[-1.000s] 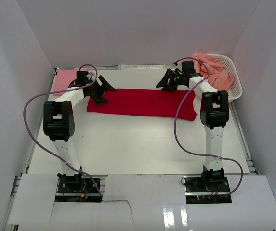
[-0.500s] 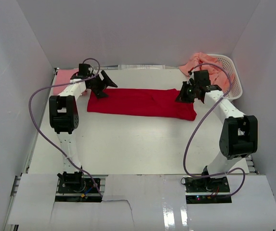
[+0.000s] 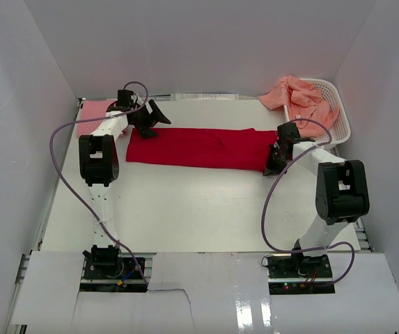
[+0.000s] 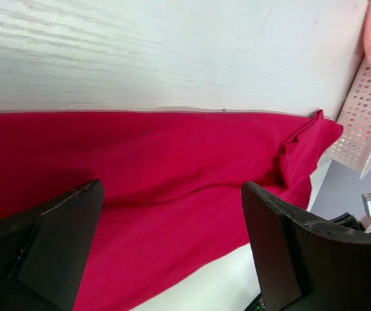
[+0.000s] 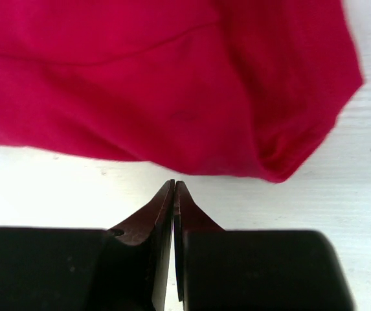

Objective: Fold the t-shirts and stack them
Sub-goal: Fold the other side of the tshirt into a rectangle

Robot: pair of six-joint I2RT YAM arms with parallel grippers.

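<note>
the red shirt point(image 3: 202, 148) lies across the far half of the counter point(image 3: 185, 216), folded into a long flat band running left to right. a pink shirt point(image 3: 93, 111) lies flat in the far left corner. salmon shirts point(image 3: 298, 94) are heaped in and over the basket point(image 3: 340, 124) at far right.

your right jaws are pressed together at the band's right end. in the right wrist view their tips meet over bare counter just short of the near hem. no cloth shows between them, so i judge they hold nothing. your left jaws stand wide apart above the band's left end, gripping nothing.

expect the shirt to handle as light, limp cloth. it will sag, drag and wrinkle, and the layers can slide apart if you catch only the top one. the right end is bunched at its corner, which gives you a thicker lip to pinch. take each end at its near corner, through all layers, and lift evenly; a one-sided pull would likely skew the fold. spread the right jaws and come down onto the cloth, not beside it.
</note>
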